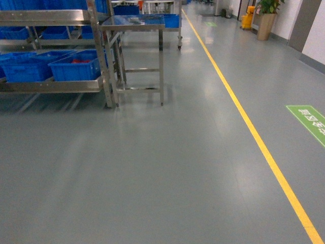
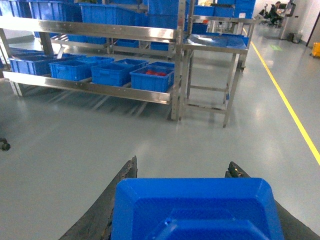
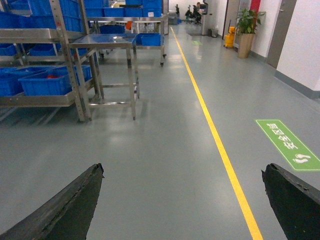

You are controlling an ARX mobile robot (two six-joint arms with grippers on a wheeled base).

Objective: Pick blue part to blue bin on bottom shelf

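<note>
Filling the bottom of the left wrist view, a bright-blue moulded plastic piece with bevelled edges sits between the two dark fingers of the left gripper, whose tips show just past its far edge on either side. This looks to be the blue part, pinched for carrying — though the contact itself is hidden under the piece, so the grip is a judgement. Its broad face is turned up toward the camera, and its long axis appears to run across the gripper, from finger to finger; its near end is cut off by the frame.

Ahead of and to the left of that gripper, well apart across bare grey floor, stands the steel rack. Its bottom shelf, a low level of shiny rails, carries a row of large open-top blue plastic crates; the blue bin is probably one of these, beside the end crate holding something red. Holding the part low and forward likely keeps it steady while the base closes the gap.

Spread wide and empty, the right gripper points down the aisle, a yellow floor line running between its fingers.
</note>
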